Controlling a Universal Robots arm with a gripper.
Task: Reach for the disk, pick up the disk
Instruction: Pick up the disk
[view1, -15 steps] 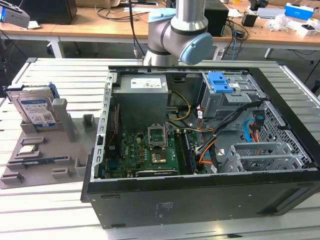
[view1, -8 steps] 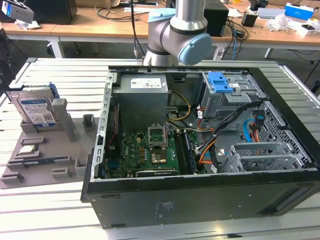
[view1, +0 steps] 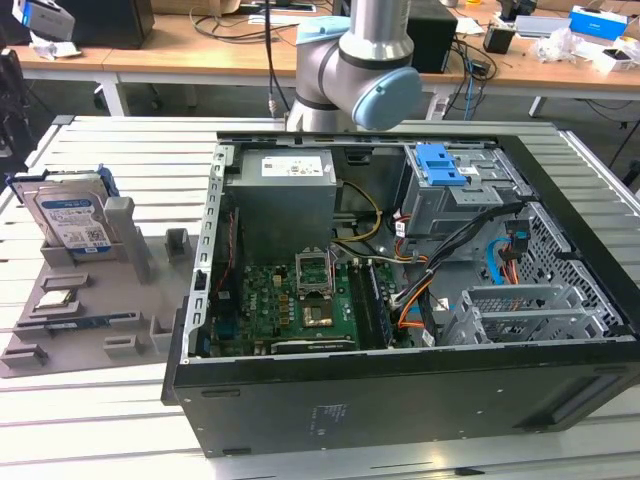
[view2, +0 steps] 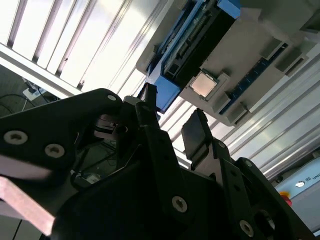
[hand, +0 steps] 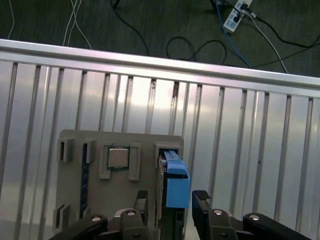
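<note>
Reaching step — the tool (hand: 171, 199) hangs open over the upright disk (hand: 177, 186), fingers (hand: 200, 199) either side; I'd say gripping calls for a straight, squared descent.

No wording can be made out: the blue-and-white label on the disk (view1: 72, 218), the white sticker on the power supply (view1: 288, 166) and the faint marking on the computer case (view1: 330, 412) are all too small to read.

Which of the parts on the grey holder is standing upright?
The flat silver hard drive with blue side rails: it stands on edge in its slot, while the small square processor chip lies flat.
</note>
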